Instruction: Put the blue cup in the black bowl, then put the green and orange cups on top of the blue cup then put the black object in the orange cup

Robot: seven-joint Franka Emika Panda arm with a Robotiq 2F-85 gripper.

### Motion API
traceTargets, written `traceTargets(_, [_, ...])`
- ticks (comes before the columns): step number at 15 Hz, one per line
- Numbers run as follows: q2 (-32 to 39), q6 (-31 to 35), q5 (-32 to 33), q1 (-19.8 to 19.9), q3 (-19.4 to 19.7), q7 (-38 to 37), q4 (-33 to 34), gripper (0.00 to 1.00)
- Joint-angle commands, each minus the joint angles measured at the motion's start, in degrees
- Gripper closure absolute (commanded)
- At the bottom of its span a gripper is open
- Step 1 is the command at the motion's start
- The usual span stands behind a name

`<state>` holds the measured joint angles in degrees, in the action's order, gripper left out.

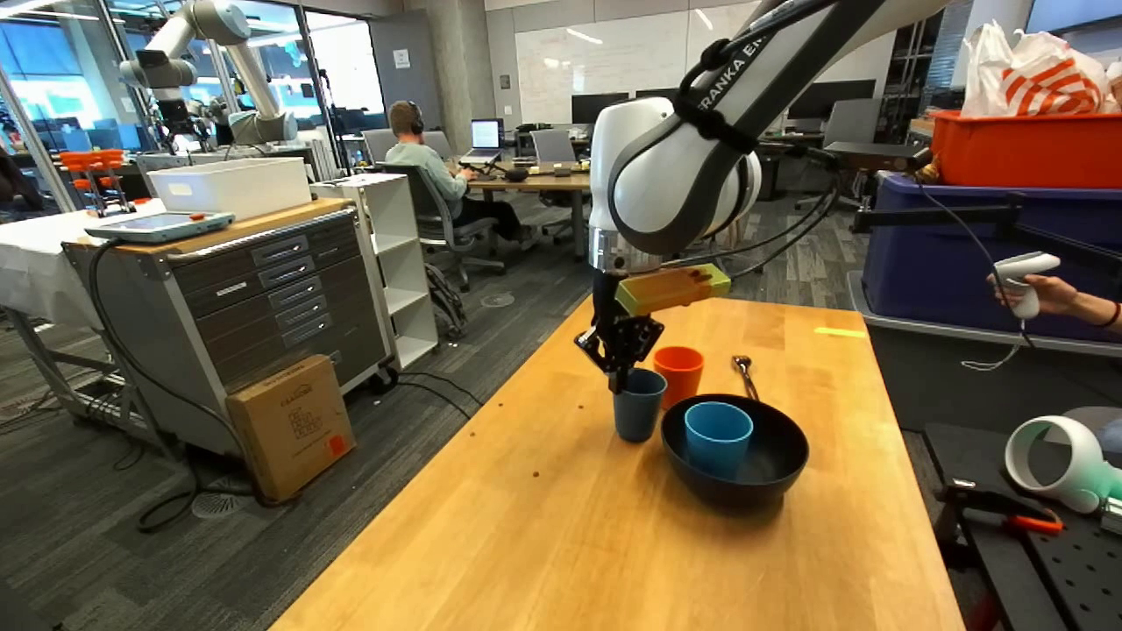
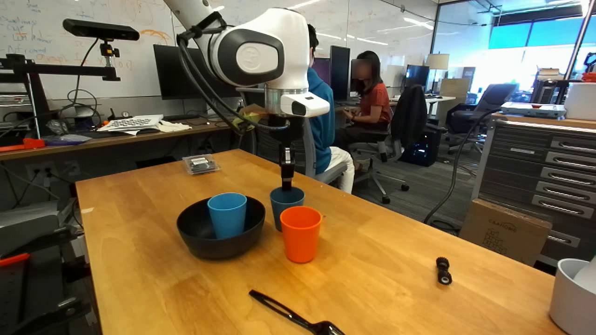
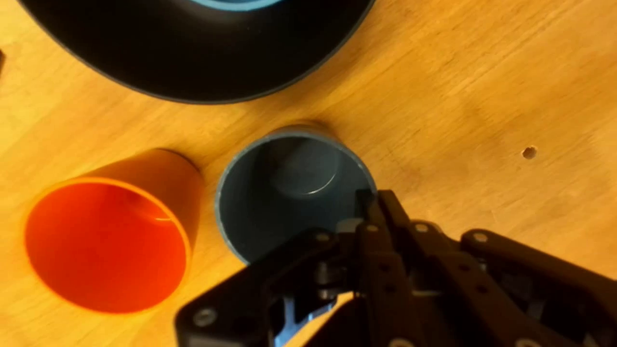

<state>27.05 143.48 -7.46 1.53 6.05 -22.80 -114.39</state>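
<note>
The light blue cup (image 2: 228,218) stands inside the black bowl (image 2: 195,235), leaning slightly. Close beside the bowl, the dark teal-green cup (image 1: 637,410) is upright on the table. My gripper (image 3: 377,196) is shut on that cup's rim, one finger inside the wall and one outside, pointing straight down. In the wrist view the orange cup (image 3: 108,248) stands next to the green one, empty and upright. The black object (image 2: 291,316), a thin dark utensil, lies flat on the table in both exterior views, apart from the cups.
A small black ribbed part (image 2: 443,271) and a grey pot (image 2: 570,302) are on the table in an exterior view. A clear packet (image 2: 201,164) lies near its far edge. A yellow block (image 1: 673,289) is fixed at my wrist. The bowl's rim (image 3: 217,102) is close to the green cup.
</note>
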Motion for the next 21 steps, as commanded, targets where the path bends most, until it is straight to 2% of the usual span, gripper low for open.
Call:
traceTargets(1, [-1.96,0.17,3.41,-2.48,2.38,-3.00,-0.44,0.97])
traceTargets(10, [-11.69,-2.60,6.43,-4.57,2.72,-6.65,-2.78,0.98])
traceTargets(13, [-15.68,-7.97,9.47,-4.44,2.25,-7.84,-2.71,0.98])
traceTargets(18, [-21.82,-16.82,8.68,-2.96,0.04,-4.76,-3.57,0.98])
traceTargets(21, [-25.12,-16.57,8.98,-2.77,-0.90,-3.31,-6.77,0.98])
